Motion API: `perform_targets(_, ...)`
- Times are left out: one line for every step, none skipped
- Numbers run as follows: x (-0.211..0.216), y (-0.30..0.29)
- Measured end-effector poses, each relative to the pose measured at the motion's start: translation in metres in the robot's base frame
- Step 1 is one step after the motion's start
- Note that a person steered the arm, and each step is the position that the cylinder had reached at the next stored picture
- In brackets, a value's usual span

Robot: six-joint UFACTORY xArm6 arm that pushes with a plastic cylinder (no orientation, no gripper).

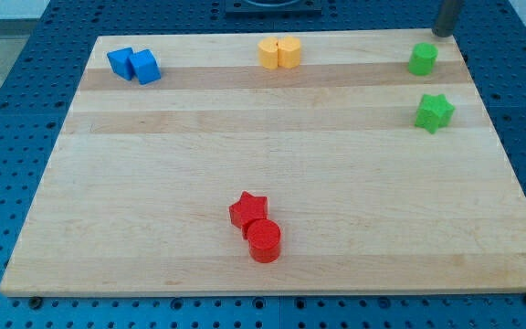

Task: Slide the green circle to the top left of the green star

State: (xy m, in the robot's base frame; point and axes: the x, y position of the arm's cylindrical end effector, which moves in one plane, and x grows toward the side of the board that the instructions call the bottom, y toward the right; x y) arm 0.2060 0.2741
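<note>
My tip (443, 34) just top-right of green circle (422, 59), apart; green star (435, 112) below. No writing.

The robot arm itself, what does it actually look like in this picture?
Very little of it shows. Only my tip, the lower end of a plain, straight dark grey rod, enters at the view's top right, just above the green circle. No cables, markings or joints are visible.

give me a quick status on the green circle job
My tip at the view's top right, just above-right of the green circle, not touching. Green star just below the circle. Nothing between them.
</note>
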Motion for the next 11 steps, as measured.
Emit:
perform_targets(0.019, 0.000)
perform_targets(0.025, -0.015)
perform_targets(0.012, -0.022)
perform_targets(0.009, -0.028)
perform_targets(0.042, -0.041)
perform_targets(0.070, -0.052)
perform_targets(0.092, -0.060)
perform_targets(0.110, -0.066)
perform_targets(0.116, -0.066)
perform_targets(0.119, -0.066)
perform_targets(0.115, -0.066)
